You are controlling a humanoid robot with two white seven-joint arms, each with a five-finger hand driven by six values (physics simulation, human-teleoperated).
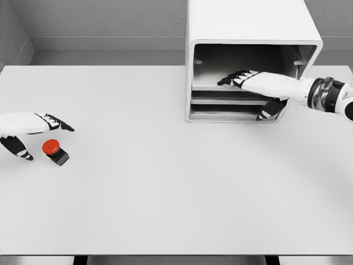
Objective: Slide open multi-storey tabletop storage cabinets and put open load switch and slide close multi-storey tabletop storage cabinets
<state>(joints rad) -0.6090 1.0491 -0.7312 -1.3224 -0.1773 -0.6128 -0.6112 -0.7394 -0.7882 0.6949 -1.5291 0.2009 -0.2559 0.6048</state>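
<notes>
my left fingers (55, 122) hang spread, holding nothing, above the load switch (55, 151) near the table's (165, 193) left edge, probably light, rigid, best pinched by its black base, while right fingers (234, 77) reach open inside the cabinet (251, 27).

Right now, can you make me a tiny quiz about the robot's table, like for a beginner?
1. True or false: the left hand is holding the red switch.
2. Which hand is at the open front of the white cabinet? A) left B) right C) neither
3. Fill in: the switch has a red button on a ____ base.

Key:
1. False. The left hand's fingers are spread beside the switch, which sits on the table.
2. B. The right hand is at the cabinet's upper shelf, fingers open.
3. Black.
</notes>
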